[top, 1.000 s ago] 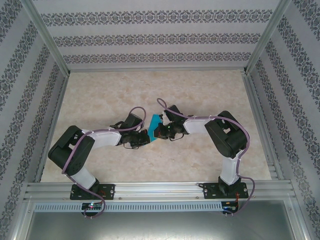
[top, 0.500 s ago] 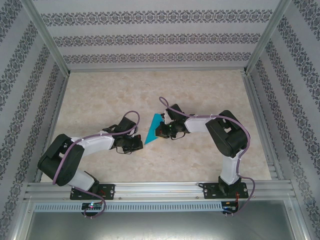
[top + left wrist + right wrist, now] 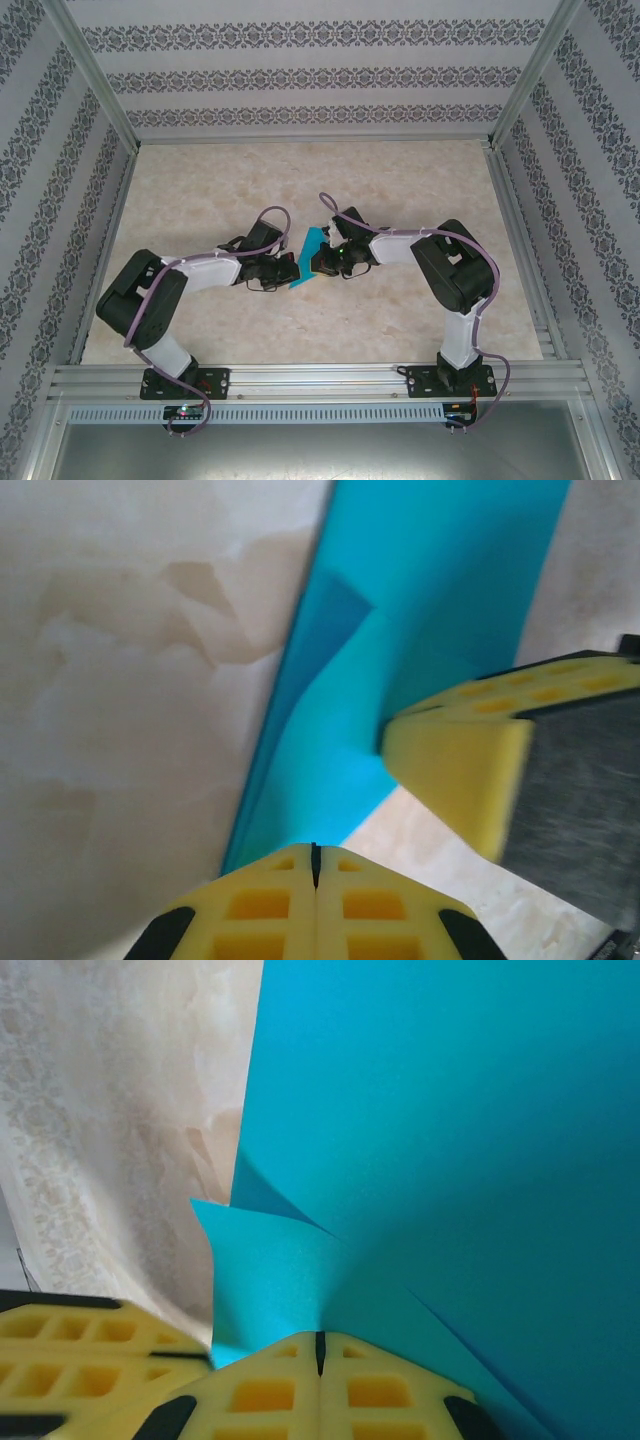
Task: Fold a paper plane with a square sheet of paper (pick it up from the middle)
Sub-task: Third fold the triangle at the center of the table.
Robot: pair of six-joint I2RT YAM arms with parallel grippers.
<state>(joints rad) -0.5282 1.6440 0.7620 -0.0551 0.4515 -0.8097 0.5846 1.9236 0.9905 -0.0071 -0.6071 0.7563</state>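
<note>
While the paper is seen at the middle of the table, its three-o'clock edge is clamped by the right gripper; at nine o'clock, the left gripper is closed tight, fingers together, touching it.

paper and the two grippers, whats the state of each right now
paper: partly folded, layered flaps, not yet a plane
left gripper: shut, tips at the paper's edge, grip unclear
right gripper: shut on the paper
</note>
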